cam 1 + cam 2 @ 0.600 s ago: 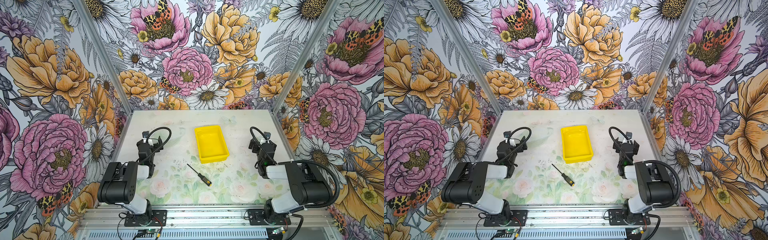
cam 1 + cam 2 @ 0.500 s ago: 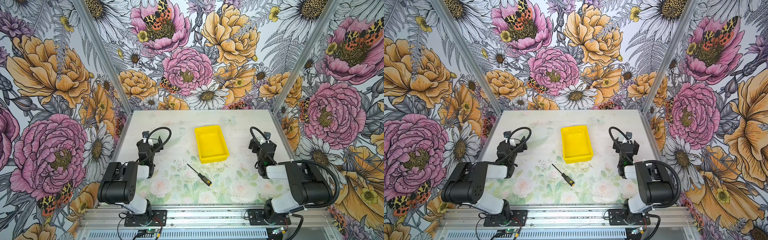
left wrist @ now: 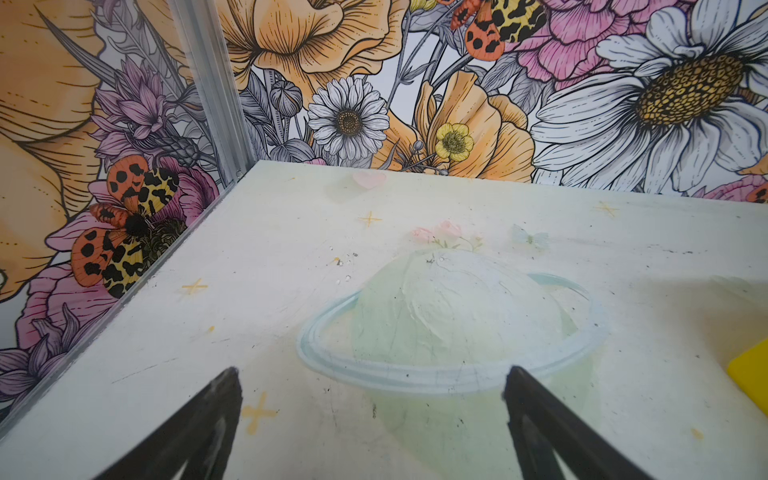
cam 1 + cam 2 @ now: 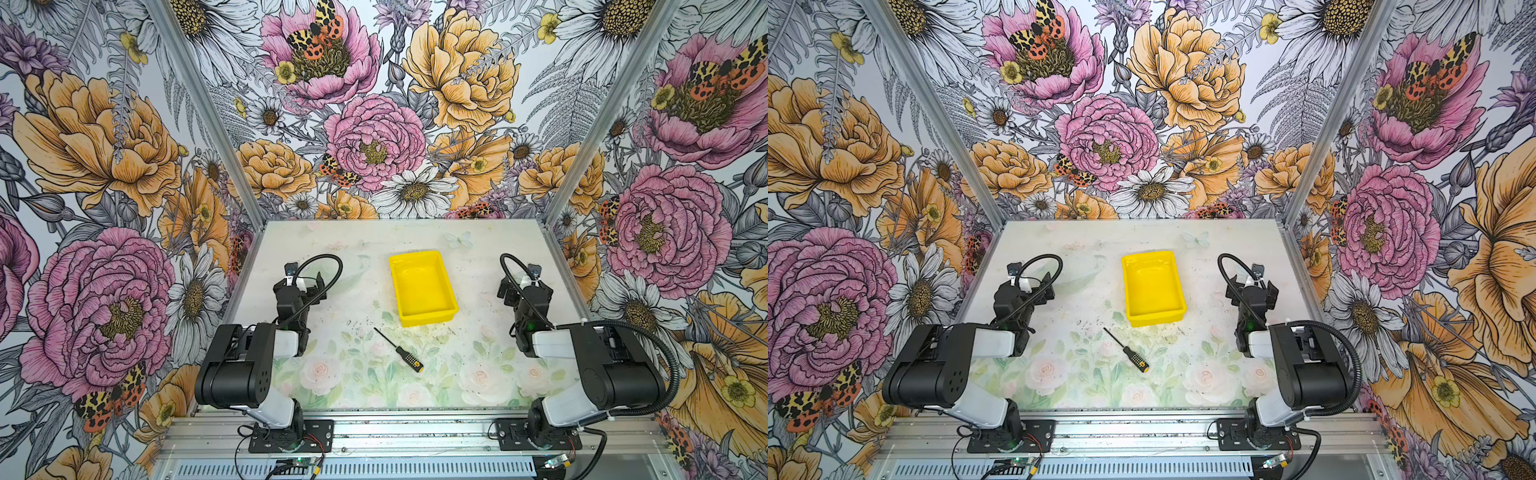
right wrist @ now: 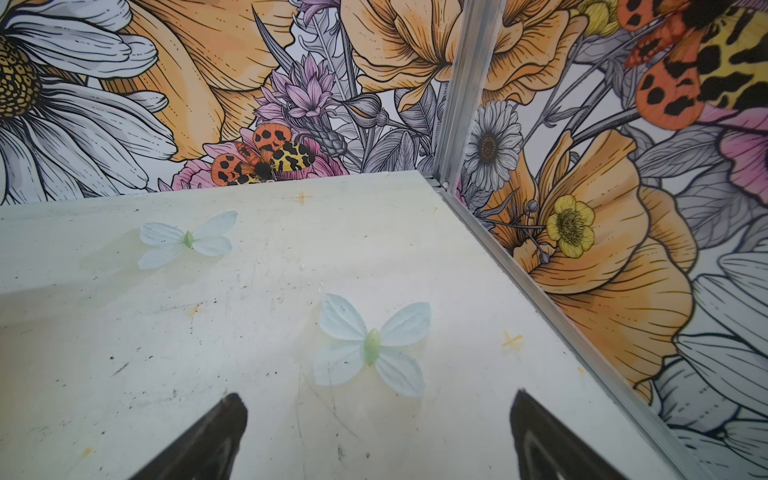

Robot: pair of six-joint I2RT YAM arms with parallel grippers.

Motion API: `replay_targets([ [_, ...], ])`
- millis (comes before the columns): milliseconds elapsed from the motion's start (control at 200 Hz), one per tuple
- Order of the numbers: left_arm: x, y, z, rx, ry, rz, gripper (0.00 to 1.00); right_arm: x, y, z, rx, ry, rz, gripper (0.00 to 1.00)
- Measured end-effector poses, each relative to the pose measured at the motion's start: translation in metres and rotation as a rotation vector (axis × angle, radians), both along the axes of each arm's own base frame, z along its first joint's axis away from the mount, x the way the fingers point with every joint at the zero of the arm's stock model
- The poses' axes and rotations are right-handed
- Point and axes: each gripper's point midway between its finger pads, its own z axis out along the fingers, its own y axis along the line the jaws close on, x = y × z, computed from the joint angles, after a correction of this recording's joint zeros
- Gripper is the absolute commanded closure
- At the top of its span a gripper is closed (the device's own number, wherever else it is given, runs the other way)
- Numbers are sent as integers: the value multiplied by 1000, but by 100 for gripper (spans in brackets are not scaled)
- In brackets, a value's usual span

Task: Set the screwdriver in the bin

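Flowered walls (image 4: 104, 145) are set round the table (image 4: 353, 241). The bin (image 4: 422, 286) is placed near its centre. The left gripper (image 3: 372, 376) and the right gripper (image 5: 376, 399) are held wide open by the left and right edges, nothing grasped. The screwdriver (image 4: 399, 350) is laid between bin and front edge.

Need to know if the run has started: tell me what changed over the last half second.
Nothing visibly changed. The screwdriver still lies on the table just short of the bin, and the left gripper and right gripper stay open, empty, parked at the sides.
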Motion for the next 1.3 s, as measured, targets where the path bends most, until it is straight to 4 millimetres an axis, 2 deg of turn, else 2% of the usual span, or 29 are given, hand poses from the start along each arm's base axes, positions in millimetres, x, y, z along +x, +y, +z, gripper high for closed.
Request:
replay_targets([
  [691, -3, 4, 1, -2, 26, 7, 1, 0, 1, 1, -1, 0, 7, 1],
  [801, -5, 5, 19, -10, 19, 12, 1, -1, 2, 7, -1, -11, 8, 1],
  [891, -8, 4, 41, -24, 3, 18, 1, -5, 1, 22, -1, -35, 6, 1],
  [1041, -26, -1, 72, -62, -15, 35, 1, -15, 4, 44, -9, -55, -7, 1],
  [1191, -45, -22, 97, -109, 11, 17, 1, -28, 10, 59, -3, -20, -34, 0],
  [1296, -57, -40, 118, -179, 31, 8, 1, -30, 12, 80, 45, 5, -49, 0],
])
